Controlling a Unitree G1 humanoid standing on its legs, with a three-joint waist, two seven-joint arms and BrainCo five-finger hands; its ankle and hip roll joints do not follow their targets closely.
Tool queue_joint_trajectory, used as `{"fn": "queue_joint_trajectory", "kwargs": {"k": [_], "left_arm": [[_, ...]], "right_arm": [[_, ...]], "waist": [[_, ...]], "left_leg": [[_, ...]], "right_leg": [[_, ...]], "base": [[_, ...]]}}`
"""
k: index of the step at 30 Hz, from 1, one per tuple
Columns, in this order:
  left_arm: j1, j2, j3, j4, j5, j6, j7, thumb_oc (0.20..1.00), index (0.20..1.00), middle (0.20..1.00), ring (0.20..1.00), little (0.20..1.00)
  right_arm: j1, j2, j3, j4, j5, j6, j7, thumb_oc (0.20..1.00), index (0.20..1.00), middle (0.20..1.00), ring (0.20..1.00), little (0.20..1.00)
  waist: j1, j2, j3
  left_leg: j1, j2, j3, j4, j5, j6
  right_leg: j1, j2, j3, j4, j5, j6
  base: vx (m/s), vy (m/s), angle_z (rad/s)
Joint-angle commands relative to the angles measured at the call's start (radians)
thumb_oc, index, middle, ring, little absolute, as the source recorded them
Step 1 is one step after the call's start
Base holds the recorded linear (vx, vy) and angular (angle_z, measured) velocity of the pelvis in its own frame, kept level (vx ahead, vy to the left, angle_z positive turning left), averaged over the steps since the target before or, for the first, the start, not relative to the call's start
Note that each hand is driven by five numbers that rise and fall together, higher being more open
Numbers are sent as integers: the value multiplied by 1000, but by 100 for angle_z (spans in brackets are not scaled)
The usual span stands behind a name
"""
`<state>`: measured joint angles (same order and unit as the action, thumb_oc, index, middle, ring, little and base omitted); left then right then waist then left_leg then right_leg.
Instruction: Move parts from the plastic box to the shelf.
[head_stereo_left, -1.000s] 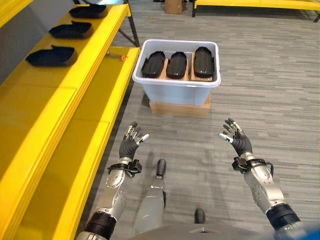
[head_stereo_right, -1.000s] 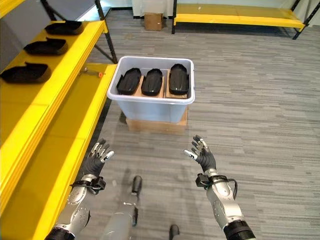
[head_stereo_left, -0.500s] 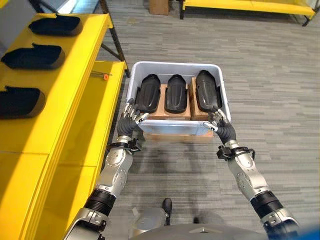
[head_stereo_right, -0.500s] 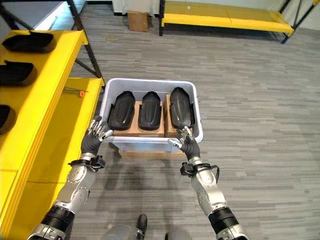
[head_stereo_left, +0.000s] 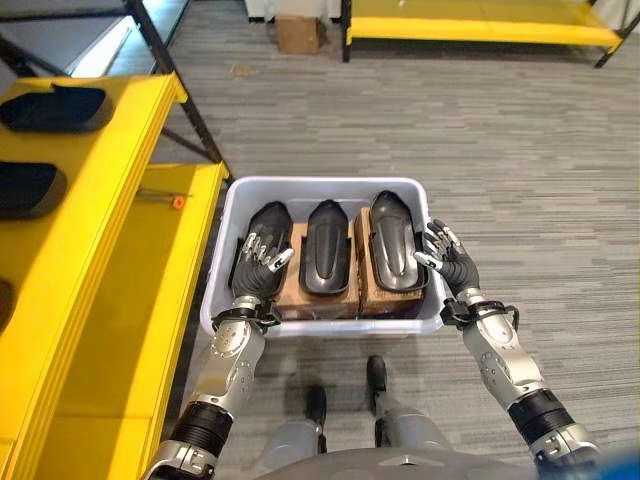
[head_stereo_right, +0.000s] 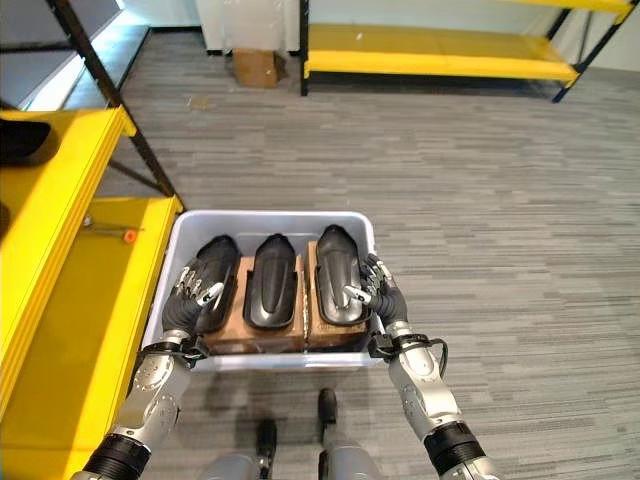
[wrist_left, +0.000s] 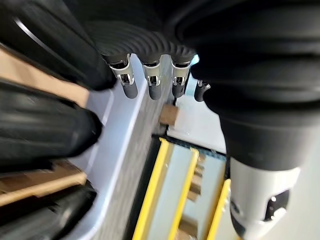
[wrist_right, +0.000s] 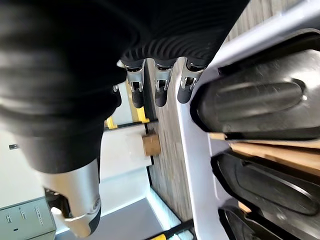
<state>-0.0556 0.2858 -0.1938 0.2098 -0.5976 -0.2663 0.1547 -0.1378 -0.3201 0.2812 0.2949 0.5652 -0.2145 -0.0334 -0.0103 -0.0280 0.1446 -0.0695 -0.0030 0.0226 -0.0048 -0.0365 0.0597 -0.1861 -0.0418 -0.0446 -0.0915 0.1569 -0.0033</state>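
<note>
**Hands over the box, nothing lifted yet**

Over the plastic box (head_stereo_left: 322, 187) on the floor, both my hands hover with fingers loosely spread and nothing held. My left hand (head_stereo_left: 258, 272) hangs above the left part (head_stereo_left: 262, 232); my right hand (head_stereo_left: 447, 262) sits at the box's right rim, just beside the right part (head_stereo_left: 393, 240). A middle part (head_stereo_left: 327, 259) lies between them.

Risks, as I judge them:
- Parts lie close together; fingers going down beside one could nudge its neighbour or catch on the box wall.
- Shells look smooth and rounded, so a shallow pinch may slip.
- They rest on cardboard blocks (head_stereo_left: 293, 282), which could shift under a sideways push.

Look of the parts: black, glossy, elongated moulded shells, one end narrower, lying lengthwise side by side. Similar black parts (head_stereo_left: 55, 108) already sit on the yellow shelf (head_stereo_left: 95, 225) to my left
</note>
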Motion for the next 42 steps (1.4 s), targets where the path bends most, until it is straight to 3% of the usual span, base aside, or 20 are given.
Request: {"fn": "queue_joint_trajectory", "kwargs": {"k": [1,9,13,14,15,16,17,19,20,21,22,23,24,26,27,29,35,42], "left_arm": [[-52,18,22,-24,27,-48,-23,1000,1000,1000,1000,1000],[-26,13,30,-32,10,-50,-38,1000,1000,1000,1000,1000],[-15,1,26,-40,-8,-51,-49,1000,1000,1000,1000,1000],[-17,-4,21,-44,-12,-51,-53,1000,1000,1000,1000,1000],[-15,-7,21,-50,-13,-49,-53,1000,1000,1000,1000,1000],[-14,-10,17,-53,-20,-47,-56,1000,1000,1000,1000,1000],[-14,-10,17,-53,-20,-47,-56,1000,1000,1000,1000,1000],[-15,-12,14,-55,-22,-48,-54,1000,1000,1000,1000,1000],[-19,-12,12,-54,-20,-52,-46,1000,1000,1000,1000,1000],[-21,-12,8,-52,-20,-55,-42,1000,1000,1000,1000,1000],[-20,-9,6,-55,-25,-56,-47,1000,1000,1000,1000,1000],[-20,-9,6,-55,-25,-56,-47,1000,1000,1000,1000,1000],[-17,1,1,-53,-24,-55,-54,1000,1000,1000,1000,1000],[-14,6,3,-58,-23,-56,-56,1000,1000,1000,1000,1000],[-11,15,4,-66,-13,-56,-58,1000,1000,1000,1000,1000],[-11,16,4,-66,-13,-56,-58,1000,1000,1000,1000,1000],[-42,39,2,-68,0,-68,-48,1000,1000,1000,1000,1000],[-97,37,-11,-80,-10,-85,-30,1000,1000,1000,1000,1000]], "right_arm": [[-19,-7,-16,-46,1,-60,4,1000,1000,1000,1000,1000],[0,-23,-33,-73,-1,-71,7,1000,1000,1000,1000,1000],[2,-37,-39,-94,2,-84,4,1000,1000,1000,1000,1000],[4,-43,-49,-104,8,-91,1,1000,1000,1000,1000,1000],[6,-46,-53,-110,5,-94,-3,1000,1000,1000,1000,1000],[7,-44,-56,-107,7,-101,-11,1000,1000,1000,1000,1000],[7,-44,-56,-107,7,-101,-11,1000,1000,1000,1000,1000],[12,-41,-62,-107,12,-108,-22,1000,1000,1000,1000,1000],[17,-40,-71,-108,17,-117,-36,1000,1000,1000,1000,1000],[22,-42,-74,-111,20,-122,-42,1000,1000,1000,1000,1000],[23,-44,-75,-110,20,-118,-45,1000,1000,1000,1000,1000],[24,-44,-75,-110,20,-118,-45,1000,1000,1000,1000,1000],[27,-33,-80,-108,23,-117,-54,1000,1000,1000,1000,1000],[28,-29,-80,-110,26,-115,-51,1000,1000,1000,1000,1000],[30,-21,-81,-111,25,-113,-51,1000,1000,1000,1000,1000],[30,-21,-81,-111,24,-113,-51,1000,1000,1000,1000,1000],[-4,-3,-71,-114,3,-108,-68,1000,1000,1000,1000,1000],[-88,-14,-82,-106,-68,-118,-135,1000,1000,1000,1000,1000]], "waist": [[11,-4,-6],[1,-4,4],[6,-17,33],[9,-22,57],[11,-25,70],[9,-25,74],[9,-24,76],[5,-25,78],[-4,-18,82],[-11,-8,87],[-17,13,80],[-15,13,81],[-15,30,73],[-12,29,73],[-11,24,75],[-11,23,75],[-3,-2,77],[-7,-12,94]], "left_leg": [[10,-28,-42,26,-16,-56],[8,4,-71,62,-27,-84],[-42,5,-89,195,-42,-109],[-92,-10,-106,303,-35,-118],[-109,-6,-119,336,-24,-125],[-119,36,-126,323,1,-130],[-117,37,-126,322,1,-131],[-108,100,-140,260,27,-138],[-110,171,-136,182,71,-150],[-107,202,-115,146,100,-157],[-77,216,-86,82,91,-166],[-72,217,-83,77,93,-166],[-60,201,-58,53,88,-167],[-55,193,-50,54,82,-164],[-54,175,-32,62,67,-160],[-55,174,-31,63,66,-159],[-91,122,6,104,15,-136],[-136,119,36,125,5,-135]], "right_leg": [[139,-62,9,50,-83,98],[137,-35,0,90,-129,71],[156,-18,-16,94,-143,48],[164,-19,-22,94,-141,38],[165,-18,-25,96,-141,35],[174,-16,-25,95,-147,34],[175,-15,-25,95,-147,33],[182,-27,-25,98,-155,41],[173,-46,-30,106,-162,56],[163,-56,-32,117,-167,63],[156,-61,-28,116,-172,73],[156,-60,-25,116,-172,73],[162,-93,-25,102,-152,92],[165,-102,-23,99,-148,95],[167,-128,-25,96,-139,107],[167,-129,-24,95,-139,108],[143,-190,-12,71,-100,147],[87,-203,3,57,-66,159]], "base": [[29,-75,-4],[6,-99,16],[-41,-154,37],[-90,-127,40],[-65,-88,37],[-17,-23,22],[12,28,7],[7,111,-11],[-24,213,-7],[-18,338,4],[-2,227,11],[49,413,-3],[41,261,-11],[59,251,-16],[57,189,11],[22,102,20],[16,141,1],[2,13,-22]]}}
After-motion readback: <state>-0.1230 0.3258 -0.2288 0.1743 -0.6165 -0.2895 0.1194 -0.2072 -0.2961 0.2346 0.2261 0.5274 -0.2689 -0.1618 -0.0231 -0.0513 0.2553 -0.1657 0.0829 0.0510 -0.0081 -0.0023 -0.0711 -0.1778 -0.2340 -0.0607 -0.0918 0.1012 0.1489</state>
